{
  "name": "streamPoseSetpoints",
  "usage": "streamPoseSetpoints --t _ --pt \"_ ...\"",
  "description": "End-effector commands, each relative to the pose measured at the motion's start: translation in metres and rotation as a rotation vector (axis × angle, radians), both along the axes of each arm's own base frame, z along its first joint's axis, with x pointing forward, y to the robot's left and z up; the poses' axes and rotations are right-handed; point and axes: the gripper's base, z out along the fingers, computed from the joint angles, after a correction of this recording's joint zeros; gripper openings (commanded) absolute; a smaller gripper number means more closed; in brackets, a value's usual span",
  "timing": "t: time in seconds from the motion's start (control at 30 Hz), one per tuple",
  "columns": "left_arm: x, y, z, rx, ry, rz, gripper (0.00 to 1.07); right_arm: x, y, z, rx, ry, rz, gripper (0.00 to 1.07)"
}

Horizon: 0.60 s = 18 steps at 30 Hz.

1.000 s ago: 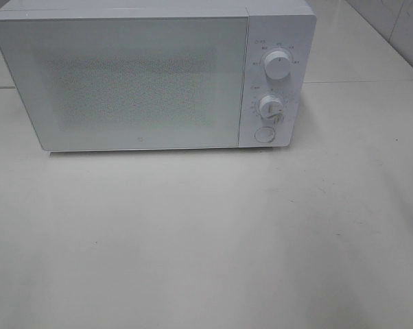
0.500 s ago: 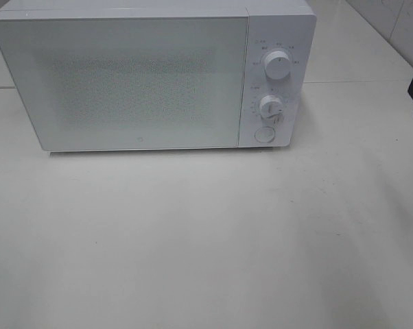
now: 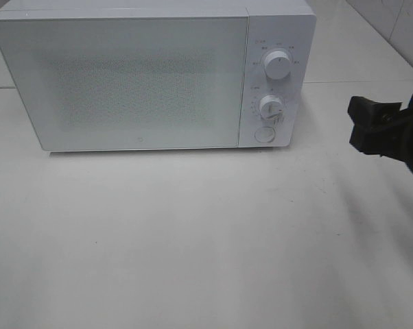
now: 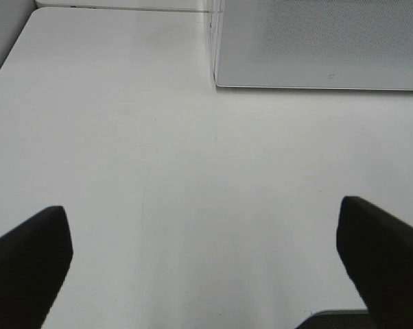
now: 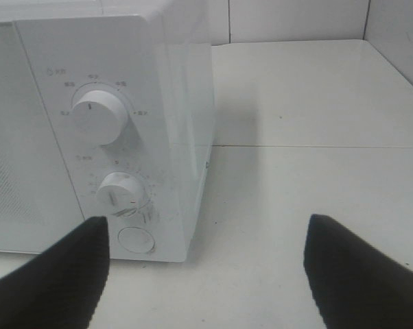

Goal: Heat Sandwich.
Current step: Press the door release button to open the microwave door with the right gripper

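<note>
The sandwich is out of view in every frame. A white microwave [image 3: 138, 82] stands at the back of the table with its door [image 3: 124, 79] shut. My right gripper [image 3: 357, 123] hovers to the right of its control panel, open and holding nothing. In the right wrist view the right gripper [image 5: 206, 274] faces the panel's corner, with two knobs [image 5: 100, 116] and a round button [image 5: 136, 240] ahead. The left gripper [image 4: 206, 267] is open over bare table, and the microwave's front lower edge [image 4: 316, 75] lies beyond it. It does not appear in the high view.
The white tabletop [image 3: 193, 240] stretches in front of the microwave. The panel carries an upper knob [image 3: 278, 66], a lower knob [image 3: 270, 107] and a round button [image 3: 263, 134]. A tiled wall [image 3: 398, 27] rises at the back right.
My right gripper has come in from the right edge of the high view and moved left toward the microwave's panel. The microwave has not changed.
</note>
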Motion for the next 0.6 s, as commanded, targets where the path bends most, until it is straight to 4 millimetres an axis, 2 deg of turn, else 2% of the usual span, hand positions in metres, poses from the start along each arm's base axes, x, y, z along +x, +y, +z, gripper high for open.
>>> streamPoseSetpoints --t 0.03,0.33,0.43,0.53,0.6 --pt "-0.002 0.0 0.001 -0.004 -0.027 0.001 1.0 0.002 0.013 -0.008 -0.016 -0.023 -0.007 0.76" --pt "-0.002 0.0 0.001 -0.004 -0.027 0.001 1.0 -0.004 0.044 -0.032 -0.045 -0.011 -0.023 0.76" --pt "-0.002 0.0 0.001 -0.004 -0.027 0.001 1.0 -0.004 0.051 -0.035 -0.045 0.001 -0.027 0.76" --pt "-0.002 0.0 0.001 -0.004 -0.027 0.001 1.0 -0.002 0.068 -0.04 -0.052 0.02 -0.005 0.76" --pt "-0.002 0.0 0.001 -0.004 -0.027 0.001 1.0 -0.002 0.073 -0.041 -0.056 0.021 0.006 0.76"
